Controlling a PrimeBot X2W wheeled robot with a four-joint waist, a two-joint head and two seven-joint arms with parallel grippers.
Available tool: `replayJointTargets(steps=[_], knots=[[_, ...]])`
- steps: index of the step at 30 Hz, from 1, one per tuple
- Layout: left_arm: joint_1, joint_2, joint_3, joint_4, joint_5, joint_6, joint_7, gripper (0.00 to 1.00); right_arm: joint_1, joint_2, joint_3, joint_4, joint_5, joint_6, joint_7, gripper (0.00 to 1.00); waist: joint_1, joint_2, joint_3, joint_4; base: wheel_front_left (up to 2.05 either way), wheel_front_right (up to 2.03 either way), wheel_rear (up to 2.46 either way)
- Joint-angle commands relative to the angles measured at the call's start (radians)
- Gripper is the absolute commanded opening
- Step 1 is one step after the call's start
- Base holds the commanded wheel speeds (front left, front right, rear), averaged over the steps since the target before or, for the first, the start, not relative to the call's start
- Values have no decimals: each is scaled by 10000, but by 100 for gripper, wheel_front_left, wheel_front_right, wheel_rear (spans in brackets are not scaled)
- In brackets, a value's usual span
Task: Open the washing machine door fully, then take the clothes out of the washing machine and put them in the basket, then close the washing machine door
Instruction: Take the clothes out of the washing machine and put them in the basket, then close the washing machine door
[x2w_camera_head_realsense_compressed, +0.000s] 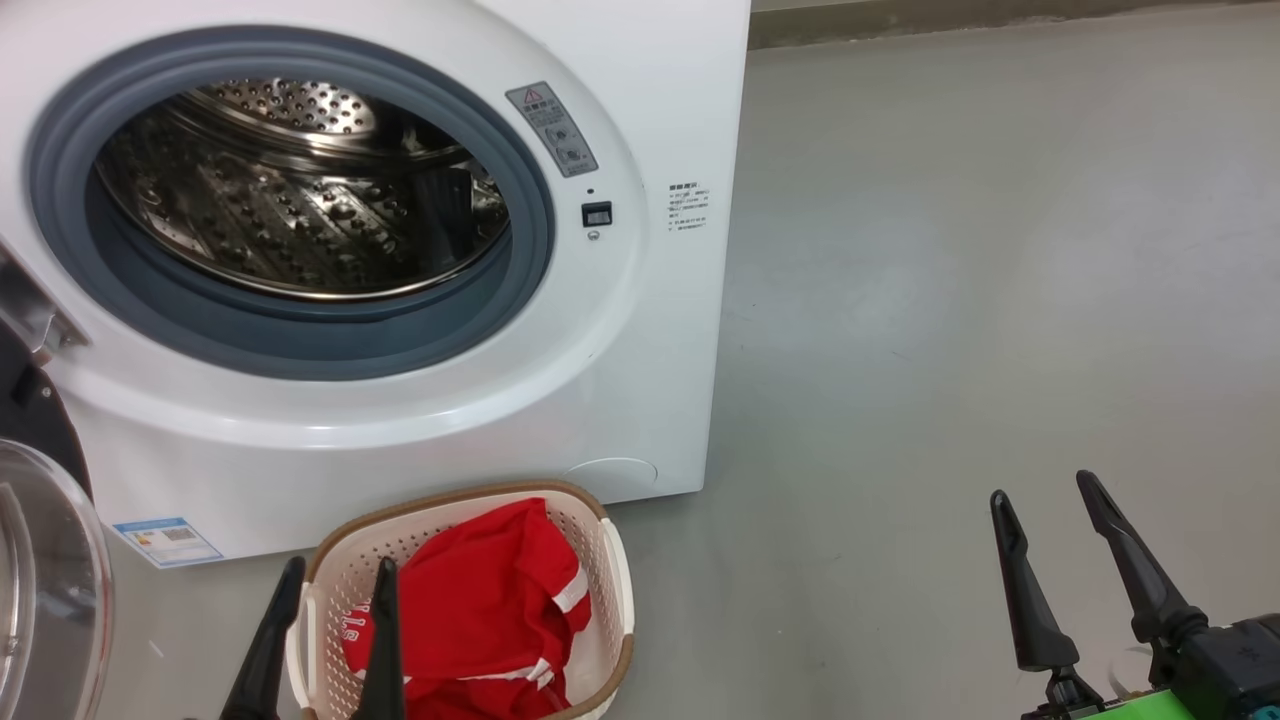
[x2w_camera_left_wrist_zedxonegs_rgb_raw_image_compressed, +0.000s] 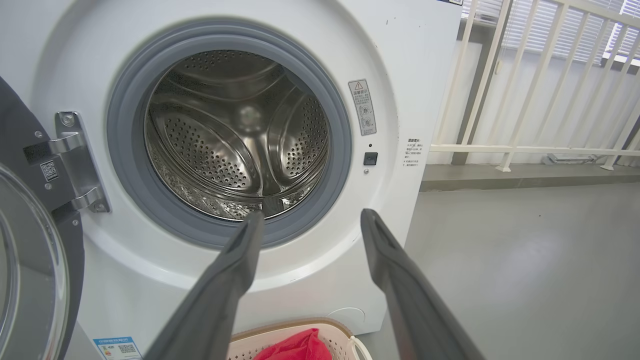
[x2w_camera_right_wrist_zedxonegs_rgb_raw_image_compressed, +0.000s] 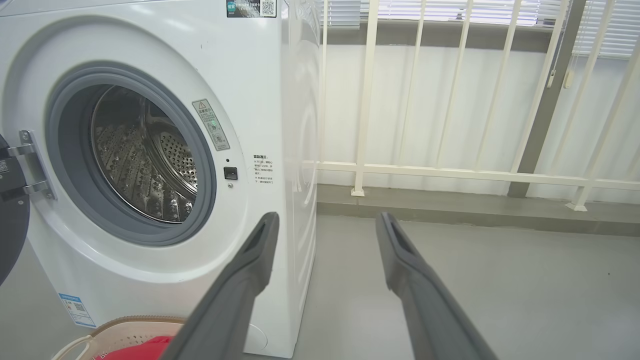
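We are finding little readable writing on the white boxy front-loading washing machine (x2w_camera_head_realsense_compressed: 660, 330). A grey warning sticker with a red triangle (x2w_camera_head_realsense_compressed: 552, 128) is sitting at 2 o'clock of the grey-gasketed opening. A small block of black print (x2w_camera_head_realsense_compressed: 688, 207) is lying further right, at 3 o'clock, too fine to read. A blue label sticker with a code square (x2w_camera_head_realsense_compressed: 167, 541) is showing at the machine's 7 o'clock corner.

The perforated steel drum (x2w_camera_head_realsense_compressed: 300, 190) is showing bare metal through the opening. The glossy black round washing machine door (x2w_camera_head_realsense_compressed: 40, 560), with its clear glass bowl, is hanging open at 8 o'clock of the head view.

At 6 o'clock the small cream perforated plastic basket (x2w_camera_head_realsense_compressed: 440, 497) with a brown woven-look rim is standing on the grey floor against the machine's foot. It is holding the bright red clothes (x2w_camera_head_realsense_compressed: 490, 600) with white stripes, whose white lettering is too folded to read.

The left gripper (x2w_camera_head_realsense_compressed: 339, 568) is hovering over the basket with its jaws spread wide, gripping nothing. The right gripper (x2w_camera_head_realsense_compressed: 1044, 490), at 4 o'clock, is also gaping wide over bare floor.
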Motion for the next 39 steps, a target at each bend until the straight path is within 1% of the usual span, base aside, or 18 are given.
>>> replayJointTargets(steps=[1, 12, 19, 25, 33, 39], knots=[[-82, 158, 317, -343, 83, 76, -13, 100, -131, -137, 215, -324, -50, 62, -3, 100, 0, 0, -22, 17, 0, 0, 0], [-29, 238, 314, -449, 32, 86, -37, 100, -50, -137, 180, -453, -10, 62, 29, 100, 0, 0, 55, 68, 0, 0, 0], [-6, 246, 284, -577, 72, 195, -21, 100, -65, -137, 142, -454, 17, 62, 30, 100, 0, 0, 76, 21, -26, 26, 0], [-16, 289, 238, -607, 101, 227, 22, 100, -55, -137, 98, -459, 25, 62, 48, 100, 0, 0, 87, 6, -101, 101, 0], [-53, 312, 115, -620, 134, 236, 33, 100, -13, -137, 96, -514, 13, 62, 90, 100, 0, 0, 100, 79, -159, 159, 0], [-62, 390, -6, -560, 279, 274, 78, 100, -12, -137, 107, -565, -18, 62, 154, 100, 0, 0, 93, 142, -84, 84, 0]])
